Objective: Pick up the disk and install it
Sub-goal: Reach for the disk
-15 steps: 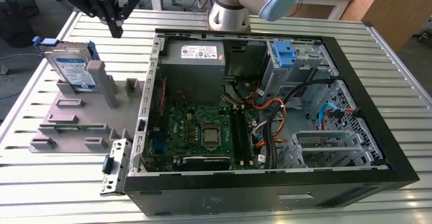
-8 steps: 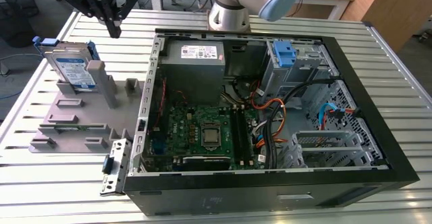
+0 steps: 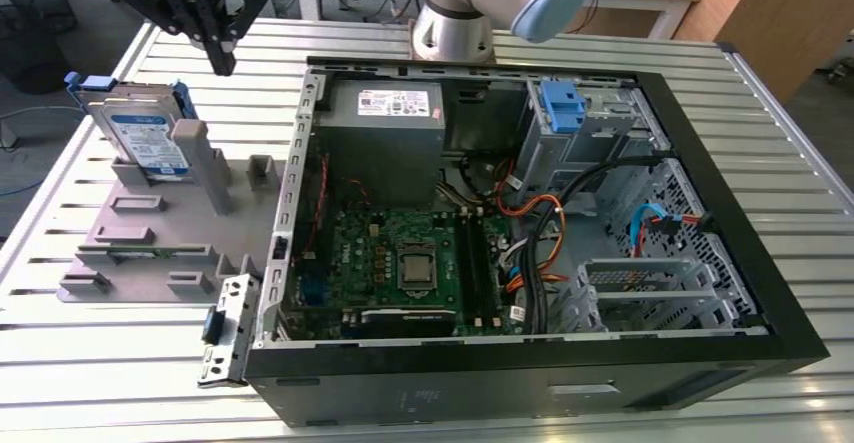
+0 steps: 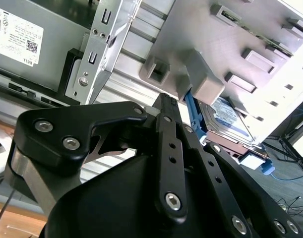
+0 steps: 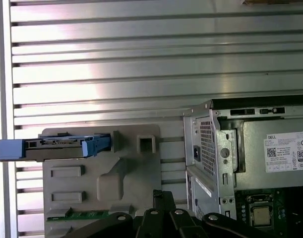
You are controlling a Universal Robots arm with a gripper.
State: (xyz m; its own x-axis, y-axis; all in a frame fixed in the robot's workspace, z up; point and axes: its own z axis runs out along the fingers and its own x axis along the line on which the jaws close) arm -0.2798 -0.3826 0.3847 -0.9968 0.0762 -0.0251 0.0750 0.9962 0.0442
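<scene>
Over the tabletop, at the exterior view's left, the gripper hangs with its fingers together and nothing between them. The disk stands on edge in a slot of the grey holder, below the gripper and apart from it, outside the case. It is not yet picked up.

Risks, as judged:
- With the fingers together, a descent would strike the disk's upper edge instead of straddling it.
- An off-centre grip on the blue frame could jam the disk in its slot or drag the holder along.
- Loose cables lie near the cage and could snag the disk on its way in.

Limits of view:
- The holder's posts hide the disk's lower part.
- In the second wrist view the gripper body covers much of the disk.
- The arm is cut off at the frame edge.
- Which bay takes the disk cannot be told.
</scene>
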